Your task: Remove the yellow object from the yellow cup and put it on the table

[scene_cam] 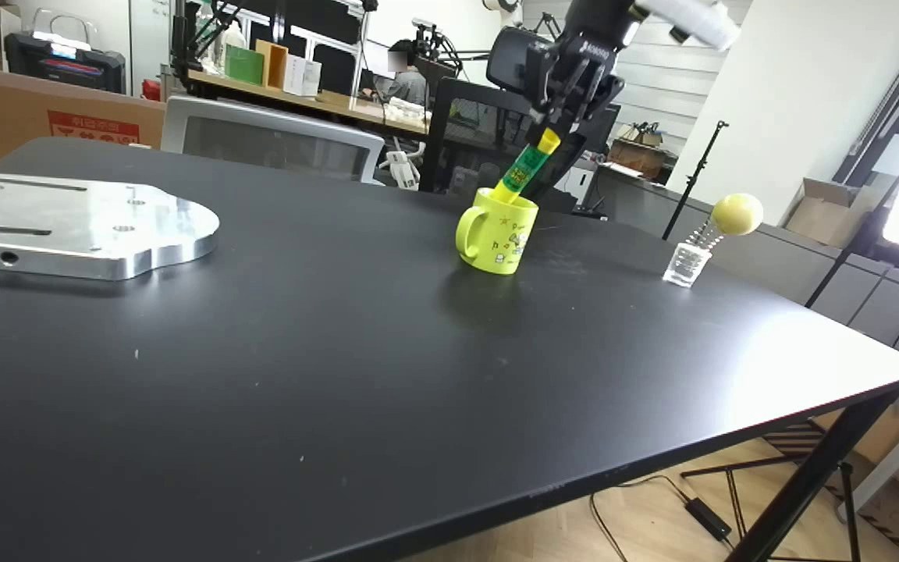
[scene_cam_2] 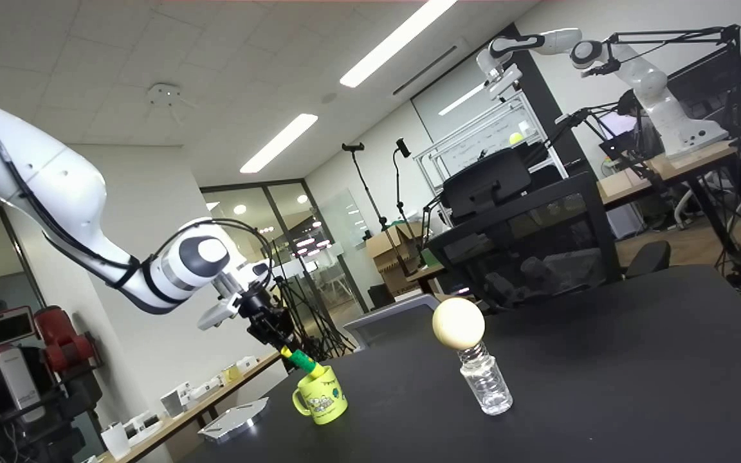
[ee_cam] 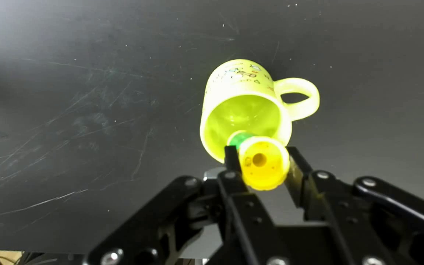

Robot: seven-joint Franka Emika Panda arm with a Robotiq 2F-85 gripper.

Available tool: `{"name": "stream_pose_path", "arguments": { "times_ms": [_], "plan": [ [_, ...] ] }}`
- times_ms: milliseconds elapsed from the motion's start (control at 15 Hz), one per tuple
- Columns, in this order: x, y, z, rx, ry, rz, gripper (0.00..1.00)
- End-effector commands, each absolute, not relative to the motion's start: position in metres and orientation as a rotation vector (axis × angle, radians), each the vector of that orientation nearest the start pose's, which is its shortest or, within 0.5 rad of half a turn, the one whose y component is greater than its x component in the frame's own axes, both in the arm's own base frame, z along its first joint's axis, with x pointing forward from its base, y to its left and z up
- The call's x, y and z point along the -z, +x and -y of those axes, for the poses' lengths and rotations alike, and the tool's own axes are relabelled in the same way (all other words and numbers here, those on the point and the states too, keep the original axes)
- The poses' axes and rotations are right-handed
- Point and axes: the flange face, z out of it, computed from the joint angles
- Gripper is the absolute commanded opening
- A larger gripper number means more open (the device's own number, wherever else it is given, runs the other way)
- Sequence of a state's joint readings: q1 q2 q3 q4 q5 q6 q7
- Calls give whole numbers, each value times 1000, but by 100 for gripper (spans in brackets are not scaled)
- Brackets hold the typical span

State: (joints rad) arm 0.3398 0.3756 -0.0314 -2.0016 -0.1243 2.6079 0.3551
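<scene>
The yellow object (ee_cam: 265, 167) slants from the yellow cup (scene_cam: 499, 238), between the jaws.

The arm (scene_cam_2: 74, 181) is white (its tool (ee_cam: 263, 162) black).

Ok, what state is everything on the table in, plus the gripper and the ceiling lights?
Cup: upright on the table.
Stick: tilted, lower end in the cup, top sticking out.
Gripper: jaws on either side of the stick; clamped on it.
Ball: atop the clear stand.
Clear stand: standing.
Metal plate: lying flat.
Ceiling lights: lit.
</scene>
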Motion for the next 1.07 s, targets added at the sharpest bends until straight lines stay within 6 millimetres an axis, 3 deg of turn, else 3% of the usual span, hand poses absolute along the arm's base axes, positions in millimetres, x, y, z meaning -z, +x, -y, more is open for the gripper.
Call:
{"name": "stream_pose_path", "arguments": {
  "times_ms": [0, 200, 467, 733, 1000],
  "plan": [
    [-357, 570, -176, 330, -3147, 19, 9],
    [-388, 546, -139, 307, -3207, -47, 9],
    [-387, 503, -53, 228, -3268, -238, 9],
    [-343, 463, 32, 9, -3241, -441, 9],
    [-293, 438, 75, -128, -3160, -492, 9]
  ]
}}
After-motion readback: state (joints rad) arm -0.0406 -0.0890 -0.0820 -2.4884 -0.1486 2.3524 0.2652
